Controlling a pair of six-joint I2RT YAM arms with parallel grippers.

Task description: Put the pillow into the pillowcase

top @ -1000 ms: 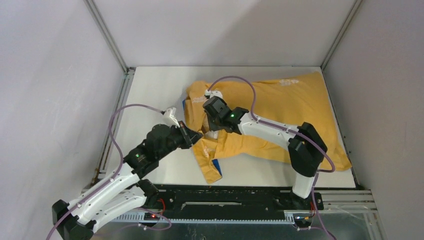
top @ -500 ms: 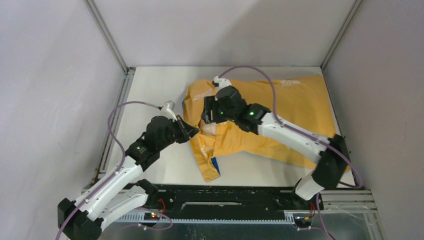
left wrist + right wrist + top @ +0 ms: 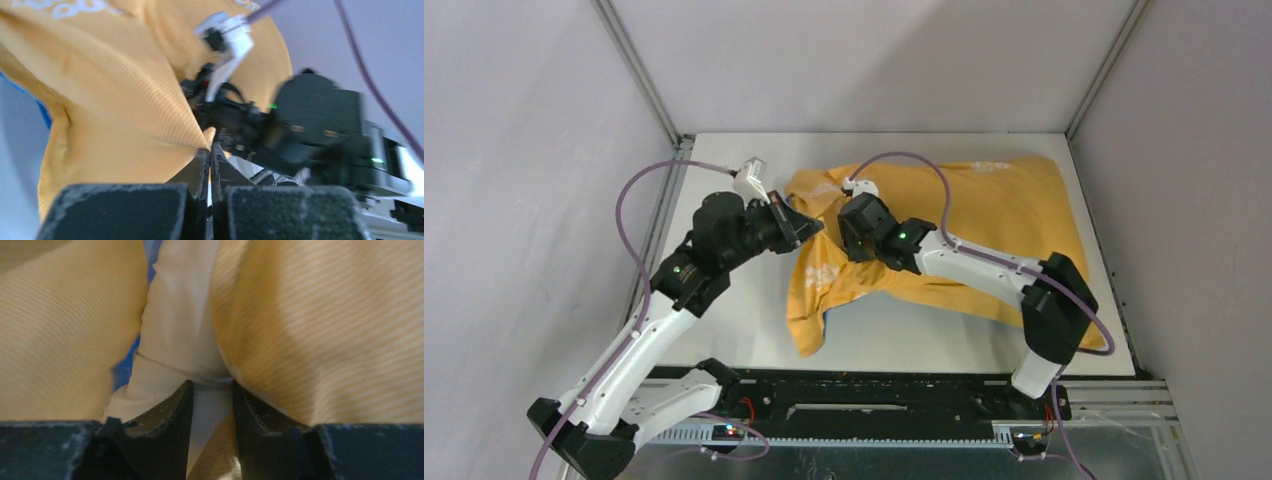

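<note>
Orange-yellow pillowcase lies across the white table, its long axis running left to right and its mouth at the left end. Its right end comes close to the table's right edge, and its far side runs near the back edge. Bare table shows to the left and along the near edge. A loose flap at the left end droops toward the near edge. The left gripper is clamped on the case's rim. The white pillow shows inside the mouth, and the right gripper is opening over it.
</note>
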